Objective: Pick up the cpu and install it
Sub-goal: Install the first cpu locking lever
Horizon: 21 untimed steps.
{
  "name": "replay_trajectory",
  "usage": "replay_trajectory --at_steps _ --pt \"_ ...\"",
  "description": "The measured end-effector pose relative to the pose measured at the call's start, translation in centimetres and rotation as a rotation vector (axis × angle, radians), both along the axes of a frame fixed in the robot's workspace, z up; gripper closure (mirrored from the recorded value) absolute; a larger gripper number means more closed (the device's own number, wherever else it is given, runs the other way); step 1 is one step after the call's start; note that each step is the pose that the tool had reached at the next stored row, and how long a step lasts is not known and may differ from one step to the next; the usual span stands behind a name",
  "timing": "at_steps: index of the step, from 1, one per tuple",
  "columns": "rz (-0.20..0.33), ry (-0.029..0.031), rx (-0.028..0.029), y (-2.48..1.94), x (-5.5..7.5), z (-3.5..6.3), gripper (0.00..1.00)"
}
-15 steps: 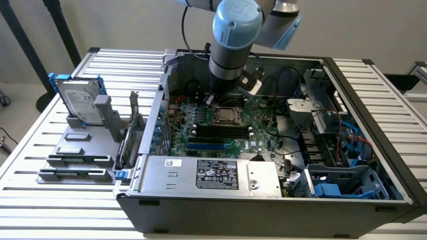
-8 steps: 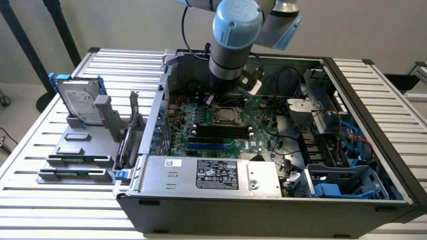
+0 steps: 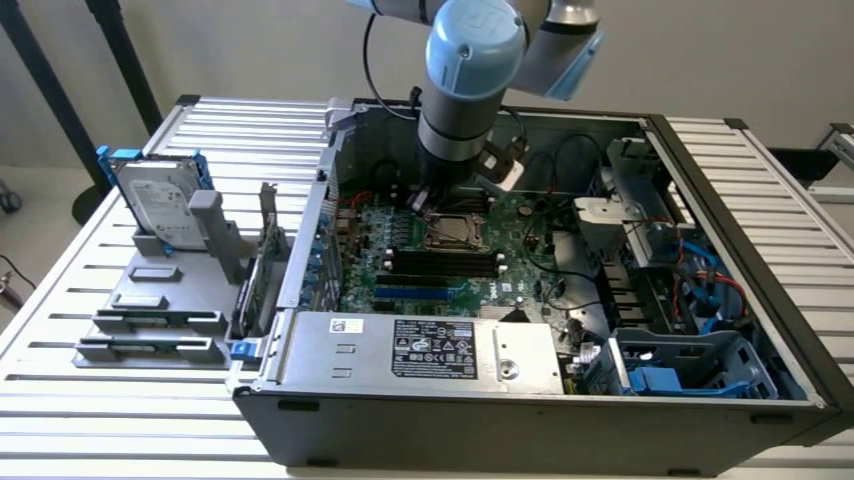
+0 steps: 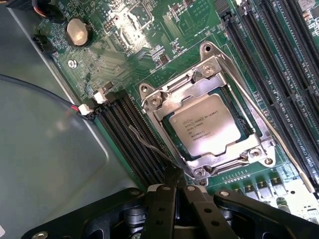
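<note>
Reaching down into the open computer case (image 3: 747, 400), the gripper (image 3: 430, 200) hangs over the motherboard (image 3: 521, 225) — fingers clenched, nothing between them. At the wrist, the cpu (image 4: 207, 124) sits in its socket frame (image 4: 209, 74) just beyond the closed fingertips (image 4: 172, 196) — apart from them.

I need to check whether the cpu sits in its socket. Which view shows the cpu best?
The wrist view: the cpu lies flat inside the metal socket frame, its printed top plate facing the camera. In the exterior view it is a small square on the motherboard below the arm.
</note>
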<state>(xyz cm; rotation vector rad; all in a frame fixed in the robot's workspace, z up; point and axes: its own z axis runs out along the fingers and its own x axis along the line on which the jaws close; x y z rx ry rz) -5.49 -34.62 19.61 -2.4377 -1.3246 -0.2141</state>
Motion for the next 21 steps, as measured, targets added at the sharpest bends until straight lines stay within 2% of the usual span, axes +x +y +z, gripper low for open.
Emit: replay_trajectory --at_steps 21 --pt "0.0 0.0014 -0.0006 0.04 0.75 -0.32 0.89"
